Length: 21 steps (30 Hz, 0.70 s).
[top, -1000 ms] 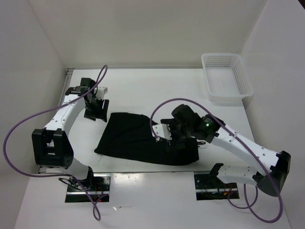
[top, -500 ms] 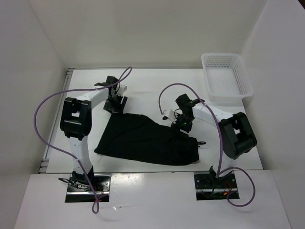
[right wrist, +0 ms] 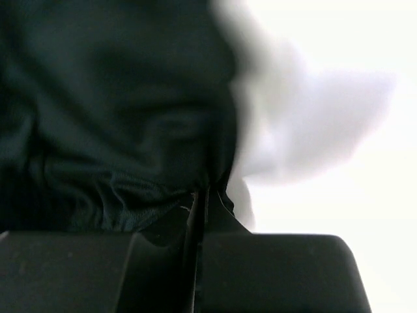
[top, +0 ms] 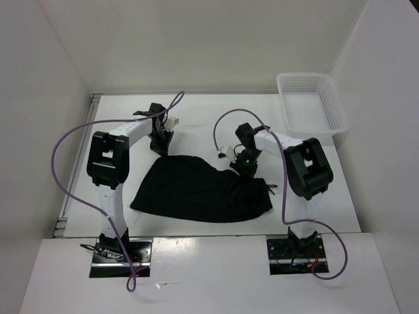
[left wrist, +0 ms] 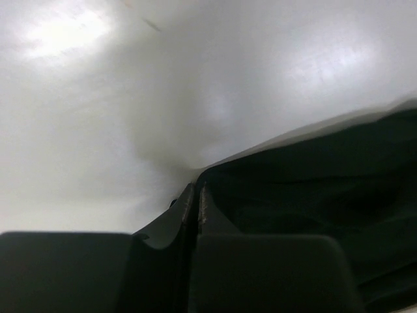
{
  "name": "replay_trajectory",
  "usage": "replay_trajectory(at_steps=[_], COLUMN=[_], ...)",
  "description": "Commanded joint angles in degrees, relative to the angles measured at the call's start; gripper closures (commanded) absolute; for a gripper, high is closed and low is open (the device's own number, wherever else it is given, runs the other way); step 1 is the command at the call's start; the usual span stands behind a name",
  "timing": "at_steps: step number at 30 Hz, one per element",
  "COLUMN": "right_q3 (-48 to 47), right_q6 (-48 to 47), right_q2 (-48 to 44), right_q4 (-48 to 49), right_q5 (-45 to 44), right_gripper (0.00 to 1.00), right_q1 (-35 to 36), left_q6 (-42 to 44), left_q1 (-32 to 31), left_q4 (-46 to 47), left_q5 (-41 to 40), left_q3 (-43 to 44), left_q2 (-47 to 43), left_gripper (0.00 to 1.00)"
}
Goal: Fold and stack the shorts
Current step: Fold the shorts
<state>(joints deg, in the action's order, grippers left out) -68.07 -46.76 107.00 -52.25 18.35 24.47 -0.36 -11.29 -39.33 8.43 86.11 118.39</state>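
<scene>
White, perhaps glossy table (top: 203,121) under shorts (top: 196,190).

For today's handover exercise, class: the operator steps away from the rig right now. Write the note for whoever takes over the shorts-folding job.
Grippers: the left gripper is shut on the far left corner of the shorts. The right gripper is shut on their gathered waistband at the far right.
Things: the shorts lie folded in half on the table between the arms. The basket stands empty in the far right corner.
Done: both far corners are gripped.
Left: only the first fold is made, so finish folding the shorts, then stack them.
</scene>
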Motion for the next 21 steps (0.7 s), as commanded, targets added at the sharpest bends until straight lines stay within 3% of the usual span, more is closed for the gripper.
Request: replay_trajectory(at_steps=[1,6,8,10,11,12,13,14,17,21], right_q3=[-10.3,-24.8,-28.4,-30.1,-30.8,-31.3,-31.3,-32.0,-32.6,-29.3], right_q6=[5.9,16.6,19.1,21.1,21.1,22.9,24.0,25.1,30.3,31.7], right_q2=[5.9,13.6,15.3,16.0,16.0,15.3,13.2,11.9,5.7,-1.7], right_q4=[12.0,20.4,22.5,24.9,25.5,26.2,27.6,28.2,28.9,21.9], right_q5=[-0.2,-4.7,-9.4,-12.1,-13.6,-14.6,-15.3,-17.0,-17.6,-1.4], right_gripper=[1.00,0.99,0.64,0.43,0.28,0.25,0.24,0.24,0.25,0.40], right_q1=[-3.5,-5.8,-5.8,-5.8,-5.8,-5.8,-5.8,-5.8,-7.0,-7.0], left_q6=[0.4,0.4,0.4,0.4,0.4,0.4,0.4,0.4,0.4,0.4], left_q1=[4.4,7.7,7.7,7.1,6.5,6.5,6.5,7.3,9.0,12.4], left_q4=[0.2,0.2,0.2,0.2,0.2,-0.4,-0.4,-0.4,-1.1,-1.6], left_q5=[-5.2,-7.8,-8.7,-10.3,-11.0,-12.2,-12.8,-12.8,-11.2,-5.4], left_q3=[6.2,24.2,30.7,34.3,35.5,37.0,37.0,37.0,33.5,20.5], left_q2=[6.1,11.9,14.1,16.2,16.3,16.9,16.9,16.3,11.4,2.0], left_gripper=[1.00,1.00,1.00,0.93,0.84,0.69,0.37,0.27,0.15,0.13])
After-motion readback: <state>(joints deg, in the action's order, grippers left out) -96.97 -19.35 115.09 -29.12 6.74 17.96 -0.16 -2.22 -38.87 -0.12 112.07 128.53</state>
